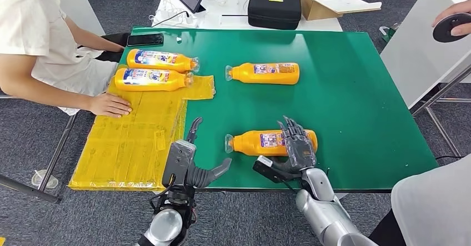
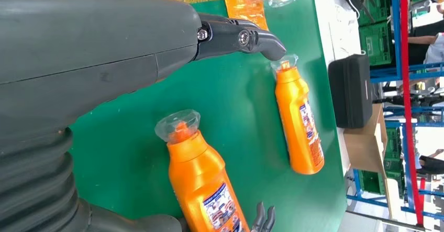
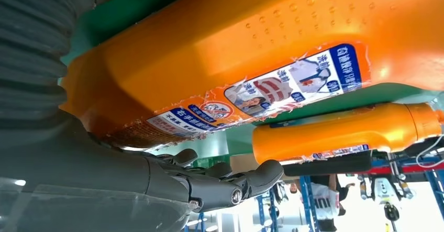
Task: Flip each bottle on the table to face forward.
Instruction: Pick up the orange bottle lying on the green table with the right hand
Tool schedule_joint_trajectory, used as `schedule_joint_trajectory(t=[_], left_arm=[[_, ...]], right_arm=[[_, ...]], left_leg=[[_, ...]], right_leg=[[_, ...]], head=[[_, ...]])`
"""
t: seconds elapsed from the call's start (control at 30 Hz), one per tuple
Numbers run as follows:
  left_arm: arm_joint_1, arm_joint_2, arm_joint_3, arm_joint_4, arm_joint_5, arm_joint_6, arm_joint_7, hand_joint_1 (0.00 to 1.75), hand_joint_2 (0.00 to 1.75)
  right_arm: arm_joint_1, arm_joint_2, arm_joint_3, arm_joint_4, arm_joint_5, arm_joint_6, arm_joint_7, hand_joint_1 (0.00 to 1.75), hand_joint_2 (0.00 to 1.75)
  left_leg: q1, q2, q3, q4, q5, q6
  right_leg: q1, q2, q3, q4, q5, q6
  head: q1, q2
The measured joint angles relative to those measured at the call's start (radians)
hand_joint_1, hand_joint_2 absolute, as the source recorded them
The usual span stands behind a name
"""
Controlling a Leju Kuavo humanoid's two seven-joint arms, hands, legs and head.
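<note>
Orange plastic, the near bottle [image 1: 271, 141] lies flat on the green bench [image 1: 355, 90]; we judge it stiff, slick and light, best gripped mid-body where our right hand [image 1: 298, 145] rests, left hand [image 1: 191, 165] open.

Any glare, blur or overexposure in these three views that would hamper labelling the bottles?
Head view: evenly lit and sharp, soft shadows under the nearest bottle. Left wrist view: the left hand looms large and soft, while the green table is sharp. Right wrist view: the bottle sits very close, its label is readable, and the background beyond the right hand is blown out white.
</note>
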Motion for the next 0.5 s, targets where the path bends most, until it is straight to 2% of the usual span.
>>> schedule_joint_trajectory(t=[0.2, 0.5], left_arm=[[-0.002, 0.000, -0.001, 0.004, -0.007, 0.000, 0.006, 0.00, 1.75], [-0.002, 0.000, -0.001, 0.007, -0.011, 0.000, 0.009, 0.00, 1.75]], right_arm=[[-0.038, -0.006, 0.009, 0.040, 0.016, 0.043, 0.060, 0.00, 1.75], [-0.057, -0.008, 0.016, 0.066, 0.023, 0.062, 0.084, 0.02, 1.75]], left_leg=[[0.000, 0.000, 0.004, 0.000, 0.000, 0.000], [0.000, 0.000, 0.006, 0.000, 0.001, 0.001]], right_leg=[[0.000, 0.000, 0.003, 0.000, 0.001, 0.000], [0.000, 0.000, 0.006, 0.000, 0.001, 0.001]], head=[[0.000, 0.000], [0.000, 0.000]])
